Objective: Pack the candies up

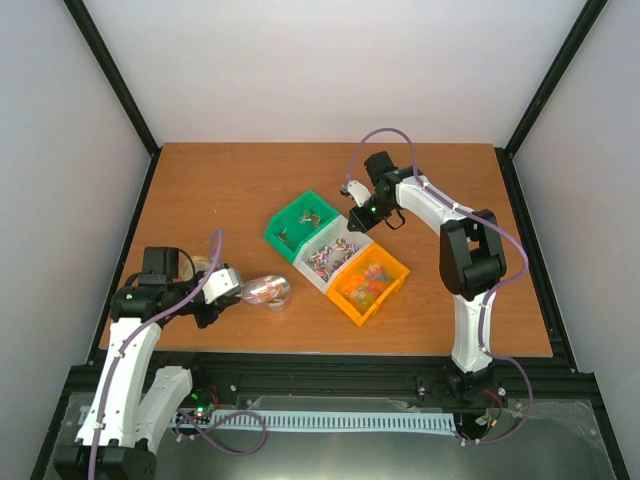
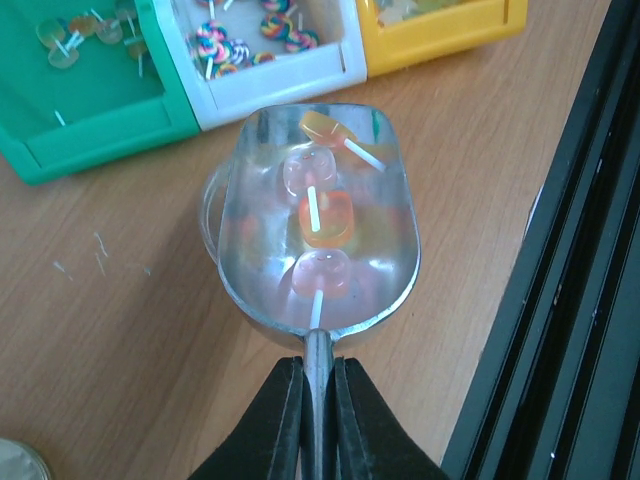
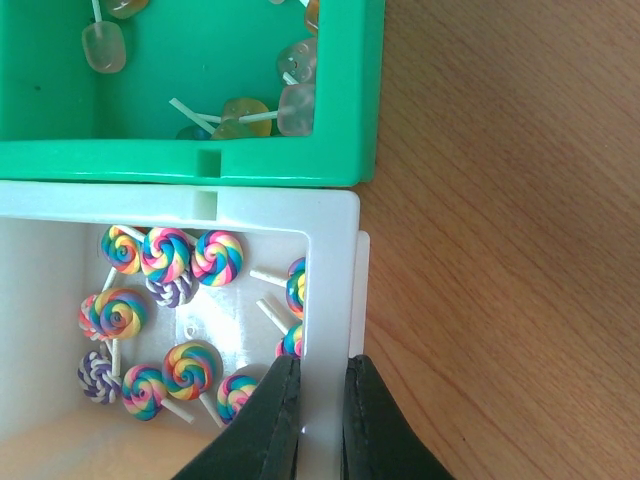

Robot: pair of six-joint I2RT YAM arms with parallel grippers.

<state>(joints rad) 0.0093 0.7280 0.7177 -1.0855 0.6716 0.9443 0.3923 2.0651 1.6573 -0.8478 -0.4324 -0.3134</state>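
Left gripper (image 2: 320,375) clenched on the handle of a metal scoop (image 2: 250,260) carrying a few candies (image 2: 325,218), near the front edge of the desk (image 1: 200,190). Right gripper (image 3: 320,372) pinches the wall of the white bin (image 3: 335,250) at mid-desk. Step judged: transfer of the scooped load; the next move calls for a level scoop to avoid spills.

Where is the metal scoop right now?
In the top view the scoop is left of centre near the front edge of the table, its handle clamped in the left gripper, a few candies inside, just short of the white bin.
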